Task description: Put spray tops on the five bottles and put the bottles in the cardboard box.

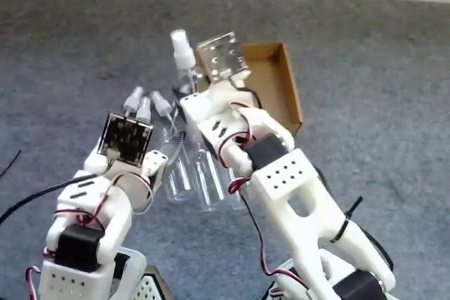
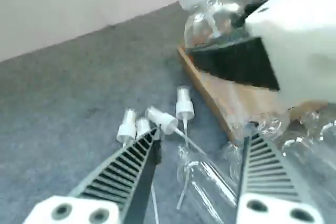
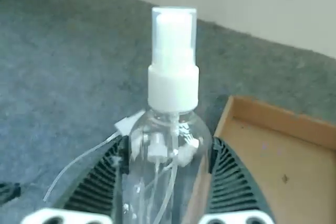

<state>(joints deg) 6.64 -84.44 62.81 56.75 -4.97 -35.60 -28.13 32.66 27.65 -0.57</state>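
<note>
Clear, capped, the bottle stands clamped in my right gripper, ready for the box at three o'clock; my left gripper gapes empty over spray tops.

A grey, carpet-like surface carries everything. The open cardboard box lies flat on it. Loose white spray tops lie in a small cluster near the box's left long side, their thin dip tubes trailing over the surface. Clear, uncapped bottles lie on their sides just beside the box's near corner. A black cable lies well apart from the box.
</note>
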